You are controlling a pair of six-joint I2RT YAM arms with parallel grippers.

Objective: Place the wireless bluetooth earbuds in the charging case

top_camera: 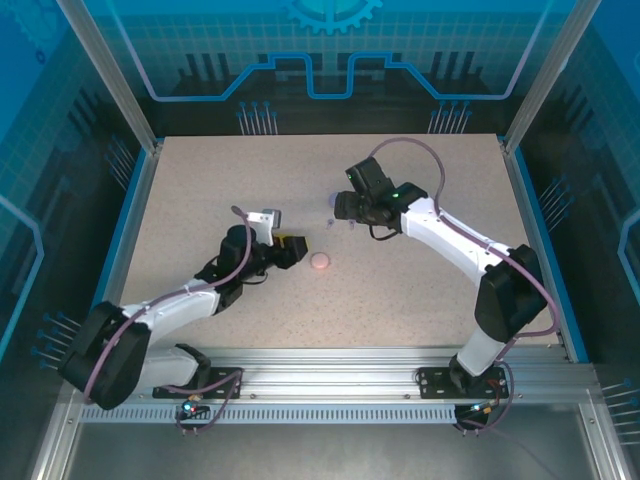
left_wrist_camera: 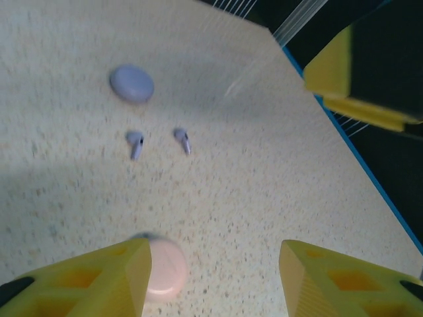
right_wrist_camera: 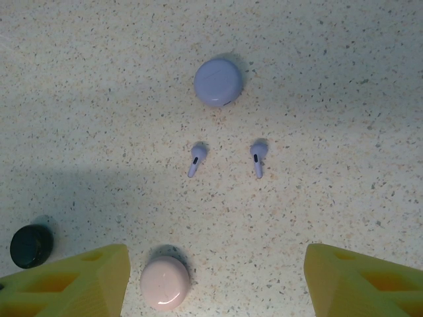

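Two purple earbuds (right_wrist_camera: 197,157) (right_wrist_camera: 258,157) lie side by side on the speckled table, stems pointing toward my fingers. Beyond them sits the round purple charging case (right_wrist_camera: 218,82), lid down. In the left wrist view the same earbuds (left_wrist_camera: 135,143) (left_wrist_camera: 183,140) and the purple case (left_wrist_camera: 132,83) lie ahead. A pale pink round case (left_wrist_camera: 162,267) rests on the table just inside my left gripper's (left_wrist_camera: 215,277) left finger. That gripper is open and holds nothing. My right gripper (right_wrist_camera: 215,284) hangs open above the table, empty, with the pink case (right_wrist_camera: 165,282) near its left finger.
A small black round case (right_wrist_camera: 31,246) sits at the left of the right wrist view. In the overhead view the pink case (top_camera: 320,262) lies mid-table between the left gripper (top_camera: 296,250) and the right gripper (top_camera: 340,207). Blue rails border the table.
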